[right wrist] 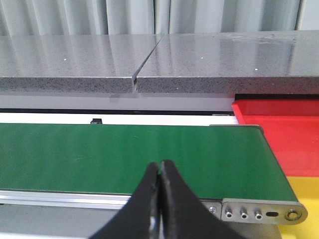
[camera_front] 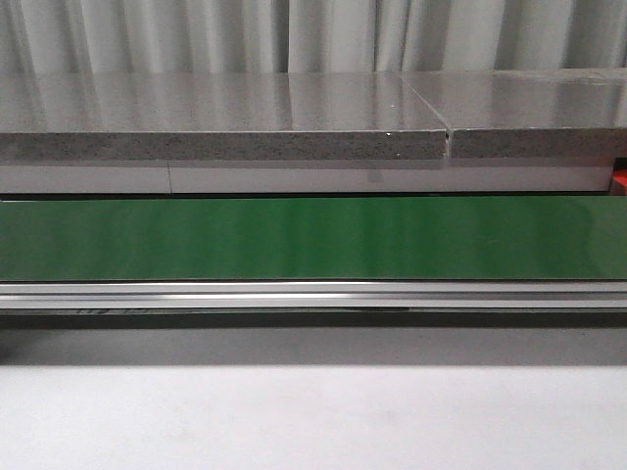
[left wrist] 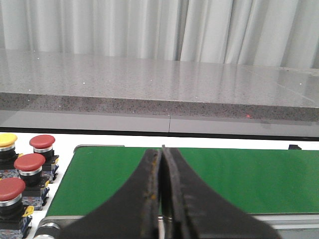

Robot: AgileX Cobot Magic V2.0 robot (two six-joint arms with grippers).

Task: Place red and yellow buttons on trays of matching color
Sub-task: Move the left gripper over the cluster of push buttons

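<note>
Three red buttons [left wrist: 29, 163] and one yellow button [left wrist: 7, 141] stand in a cluster beside the left end of the green conveyor belt [left wrist: 249, 174]. My left gripper [left wrist: 160, 152] is shut and empty, over that belt end, to the right of the buttons. Past the belt's right end lie the red tray [right wrist: 279, 134] and, nearer, the yellow tray [right wrist: 304, 199]. My right gripper [right wrist: 160, 165] is shut with nothing in it, above the belt's near edge. Neither gripper shows in the front view, and the belt [camera_front: 313, 238] there carries nothing.
A grey stone counter [camera_front: 225, 127] runs behind the belt, with pale curtains behind it. The belt's aluminium side rail [camera_front: 313, 294] and end bracket [right wrist: 261, 211] lie on the near side. A pale table surface [camera_front: 313, 421] lies in front.
</note>
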